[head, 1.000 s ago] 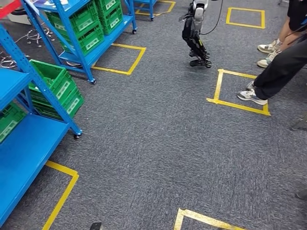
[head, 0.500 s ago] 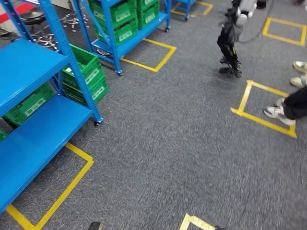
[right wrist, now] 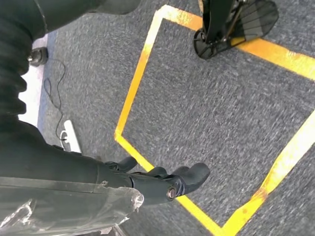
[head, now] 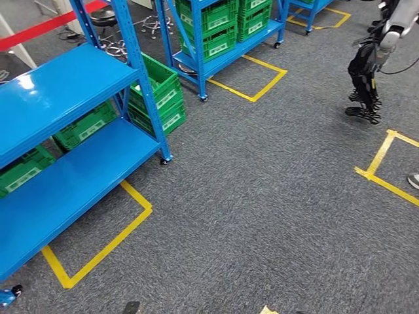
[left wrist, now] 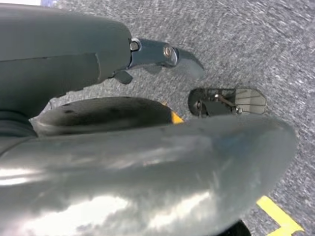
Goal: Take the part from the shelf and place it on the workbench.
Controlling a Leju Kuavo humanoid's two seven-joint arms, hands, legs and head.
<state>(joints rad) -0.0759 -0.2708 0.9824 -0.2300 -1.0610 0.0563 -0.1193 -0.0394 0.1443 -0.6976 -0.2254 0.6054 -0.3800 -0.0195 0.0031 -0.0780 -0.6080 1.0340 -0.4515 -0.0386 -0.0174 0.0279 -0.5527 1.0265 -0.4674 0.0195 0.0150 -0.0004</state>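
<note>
The head view looked down on grey carpet point(head: 256, 196) marked with squares of yellow tape point(head: 99, 252). A blue shelf point(head: 59, 91) on castors stood at the left, its two wide boards bare where they showed. Green crates point(head: 160, 98) sat stacked on the floor at its far end, and more green crates point(head: 29, 167) showed behind it between the two boards. A second blue shelf point(head: 232, 39) further back carried green crates of its own point(head: 212, 26). No part could be made out on either shelf, and whether any crate held one could not be told. A black stool point(head: 106, 18) and a red band point(head: 44, 27) lay beyond the near shelf. At the far right another robot's dark legs point(head: 364, 85) stood on the carpet near a taped square, and the tip of a person's shoe point(head: 413, 181) showed at the edge.

In the left wrist view the left hand point(left wrist: 111, 64) hung over the carpet, with a dark finger point(left wrist: 163, 53) stretched out straight and nothing in it; how the other fingers lay could not be told, for the grey cover hid them.

In the right wrist view the right hand point(right wrist: 148, 179) hung above a taped square, its fingers point(right wrist: 185, 178) loosely extended, a little apart and holding nothing. A white power strip point(right wrist: 70, 137) with a thin cable lay on the floor nearby.
</note>
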